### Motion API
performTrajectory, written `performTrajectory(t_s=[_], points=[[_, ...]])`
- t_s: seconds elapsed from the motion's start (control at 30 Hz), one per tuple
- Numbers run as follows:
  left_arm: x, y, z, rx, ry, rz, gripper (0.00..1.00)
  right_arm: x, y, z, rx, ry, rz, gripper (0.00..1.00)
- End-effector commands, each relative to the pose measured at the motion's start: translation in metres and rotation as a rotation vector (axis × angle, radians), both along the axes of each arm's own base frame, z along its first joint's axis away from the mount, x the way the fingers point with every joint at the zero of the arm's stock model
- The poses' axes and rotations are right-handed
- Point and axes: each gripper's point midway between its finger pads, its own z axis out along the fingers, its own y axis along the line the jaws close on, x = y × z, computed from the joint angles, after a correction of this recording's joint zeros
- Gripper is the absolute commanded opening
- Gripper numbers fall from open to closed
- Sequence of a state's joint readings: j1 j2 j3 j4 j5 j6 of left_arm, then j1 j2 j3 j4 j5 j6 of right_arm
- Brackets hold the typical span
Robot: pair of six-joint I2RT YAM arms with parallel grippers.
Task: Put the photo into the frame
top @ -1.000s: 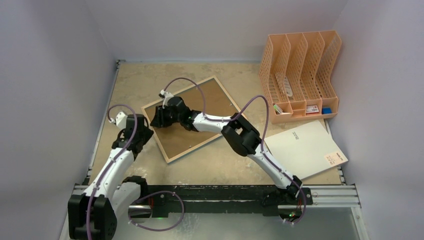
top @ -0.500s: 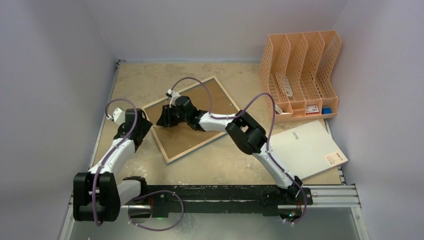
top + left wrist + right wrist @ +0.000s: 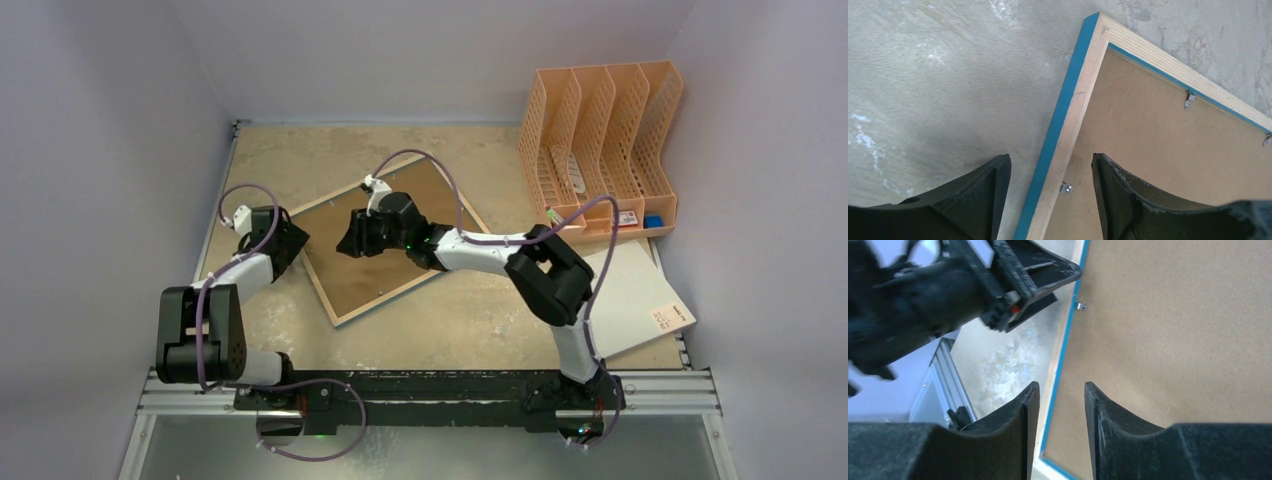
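On table [image 3: 280, 160], backing board [image 3: 1158, 150] in face-down frame [image 3: 1068, 125], left gripper [image 3: 1050, 157] open astride edge, right gripper [image 3: 1061, 386] open

No text can be read.

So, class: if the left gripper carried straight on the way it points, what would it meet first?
Most likely the frame: its wooden rail lies in line between the open fingers of the left gripper. One finger heads for the table, the other for the backing board. Depth is hard to judge.
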State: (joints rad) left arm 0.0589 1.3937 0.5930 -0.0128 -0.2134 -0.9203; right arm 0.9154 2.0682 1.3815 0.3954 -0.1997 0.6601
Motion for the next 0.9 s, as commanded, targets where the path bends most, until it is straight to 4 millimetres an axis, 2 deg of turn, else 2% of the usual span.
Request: performTrajectory(t_s=[0.0, 0.27, 0.43, 0.53, 0.67, 0.87], points=[[0.015, 0.001, 0.004, 0.014, -0.025, -0.030, 0.59, -0.003, -0.019, 0.038, 0.040, -0.046, -0.048, 0.41], [0.012, -0.003, -0.014, 0.014, 0.053, -0.085, 0.37, -0.033, -0.061, 0.027, -0.028, 0.039, -0.080, 0.41], [0.002, -0.011, -0.029, -0.018, 0.116, -0.117, 0.32, -0.060, -0.097, 0.010, -0.054, 0.105, -0.117, 0.43], [-0.002, -0.015, -0.034, -0.033, 0.145, -0.142, 0.31, -0.074, -0.109, -0.011, -0.087, 0.149, -0.112, 0.44], [-0.006, -0.014, -0.035, -0.024, 0.174, -0.147, 0.28, -0.101, -0.104, -0.034, -0.110, 0.182, -0.026, 0.43], [-0.007, -0.018, -0.035, -0.035, 0.187, -0.167, 0.27, -0.139, -0.077, -0.060, -0.173, 0.212, 0.058, 0.42]])
